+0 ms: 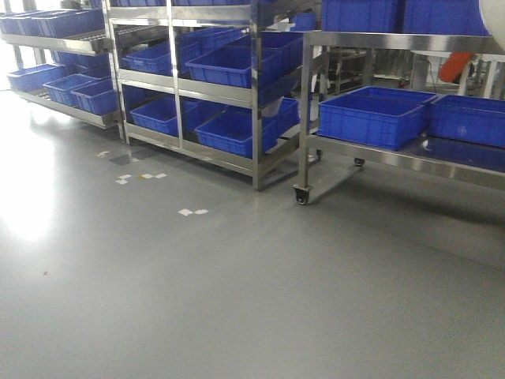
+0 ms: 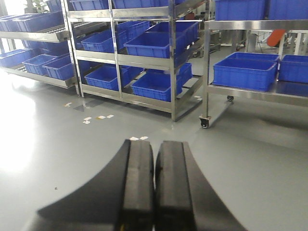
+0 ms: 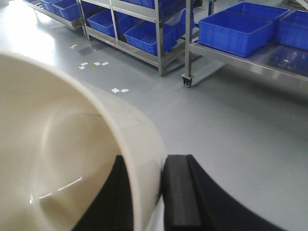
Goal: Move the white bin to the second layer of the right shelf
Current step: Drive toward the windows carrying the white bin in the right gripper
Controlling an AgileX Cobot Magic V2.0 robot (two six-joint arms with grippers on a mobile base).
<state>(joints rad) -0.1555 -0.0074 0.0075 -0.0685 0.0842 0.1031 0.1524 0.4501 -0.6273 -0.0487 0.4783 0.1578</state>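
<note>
Grey smooth floor (image 1: pixel 237 300), scattered with small white tape marks (image 1: pixel 192 212); behind it stand stainless-steel racks (image 1: pixel 256 95) loaded with blue crates (image 1: pixel 371 118), the rightmost rack on a castor (image 1: pixel 301 195).

Item 1: white bin (image 3: pixel 57 120).
- Location: off the floor and off any bench, carried at the right tool (image 3: pixel 149 192) and filling the left half of the right wrist view.
- Appearance: cream-white glossy plastic, thick rounded rim, walls curving down to a rounded base. Interior empty, with a soft highlight on the bottom. No handles or marks seen.
- Handling, as judged: light and fairly stiff, but slick. The wall may flex and slip under a pinch, and an empty tub held by 1 edge will tend to swing. The rim is the only practical hold, so slow carrying suits it.

Item 2: right tool. Clenched on the bin's rim, 1 finger outside the wall, the other inside.

Item 3: left tool (image 2: pixel 154 183). Fingers pressed together, nothing between them.

Item 4: right shelf second layer. Which rack level it is cannot be told from these views.
</note>
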